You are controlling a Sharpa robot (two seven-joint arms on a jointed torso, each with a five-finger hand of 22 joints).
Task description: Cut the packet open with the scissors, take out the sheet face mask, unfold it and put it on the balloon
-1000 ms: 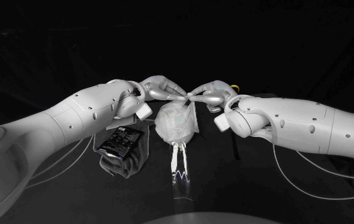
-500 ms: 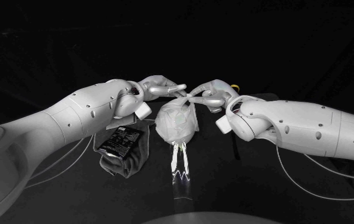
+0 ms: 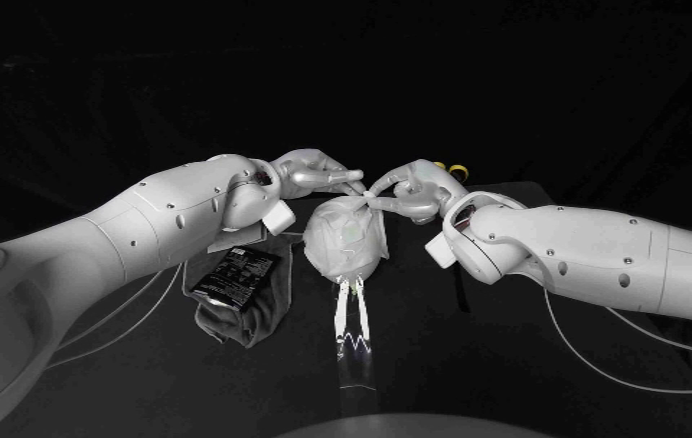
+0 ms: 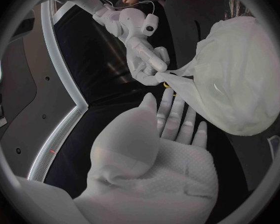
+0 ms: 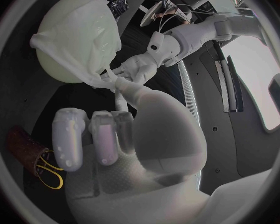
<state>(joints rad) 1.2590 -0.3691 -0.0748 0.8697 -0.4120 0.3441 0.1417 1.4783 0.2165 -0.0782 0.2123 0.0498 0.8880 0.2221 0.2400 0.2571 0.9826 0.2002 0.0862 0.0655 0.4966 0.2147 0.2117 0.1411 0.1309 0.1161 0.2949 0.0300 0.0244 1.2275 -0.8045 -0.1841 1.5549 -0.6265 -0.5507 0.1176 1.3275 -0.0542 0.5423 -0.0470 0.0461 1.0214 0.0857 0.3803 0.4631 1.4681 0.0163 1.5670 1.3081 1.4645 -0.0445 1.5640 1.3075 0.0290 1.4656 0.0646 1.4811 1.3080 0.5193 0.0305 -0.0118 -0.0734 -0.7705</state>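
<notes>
The white sheet mask [image 3: 346, 238] is draped over the pale balloon [image 5: 71, 30], which stands on a clear stand [image 3: 351, 323] at the table's middle. My right hand [image 3: 408, 190] pinches the mask's upper edge, pulled into a point [image 4: 162, 77] above the balloon. My left hand [image 3: 315, 173] is just left of that point. Its fingers [image 4: 171, 119] lie straight and apart, with nothing between them and the thumb. The black packet [image 3: 235, 274] lies front left. The scissors' yellow handles [image 5: 47, 176] stick out of a brown holder behind my right hand.
A dark cloth [image 3: 245, 323] lies under the packet, left of the stand. A thin dark strip [image 3: 463, 283] runs along the table under my right forearm. The brown holder has the scissors in it.
The fingertips of both hands met at the mask's top a second ago. My left fingers have since moved up slightly, while my right hand keeps its pinch and has shifted slightly left.
</notes>
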